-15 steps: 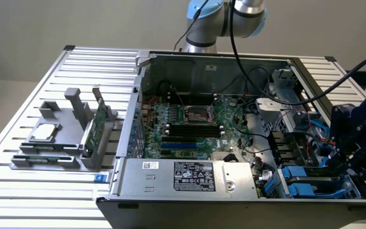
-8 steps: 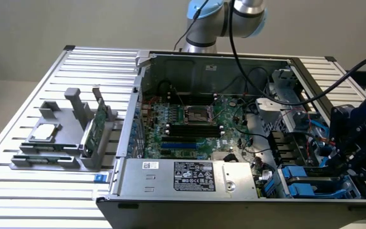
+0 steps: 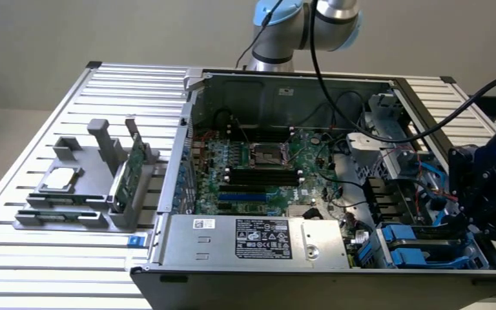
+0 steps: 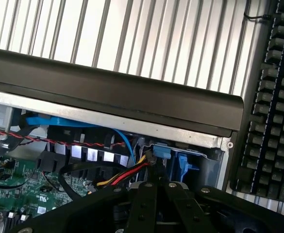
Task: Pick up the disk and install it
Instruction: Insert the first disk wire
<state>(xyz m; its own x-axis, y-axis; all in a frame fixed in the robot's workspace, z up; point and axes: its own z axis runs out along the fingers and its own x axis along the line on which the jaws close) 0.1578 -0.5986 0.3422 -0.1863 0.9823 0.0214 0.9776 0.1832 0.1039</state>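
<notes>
The open computer case point(image 3: 198, 84) lies on a slatted metal table point(image 3: 59, 265). In the drive bay at the case's corner, on the exterior view's right, blue plastic rails mark the disk point(image 3: 413, 254); its labelled face is hidden. My black gripper point(image 3: 472, 223) hangs just above that bay. In the wrist view its two fingers point(image 4: 142, 204) nearly meet, so the gripper point(image 4: 154, 178) is almost shut, with the dark connector end of some cables at the tips. The disk's blue rails point(image 4: 178, 162) lie directly beyond the fingertips.
Red, yellow and black cables point(image 4: 127, 172) run beside the bay. The motherboard point(image 3: 257, 165) and power supply point(image 3: 265, 239) fill the case. A grey fixture point(image 3: 67, 216) holds a silver chip point(image 3: 62, 179) and a green card point(image 3: 127, 174). A black keyboard point(image 4: 273, 97) lies beside the case.
</notes>
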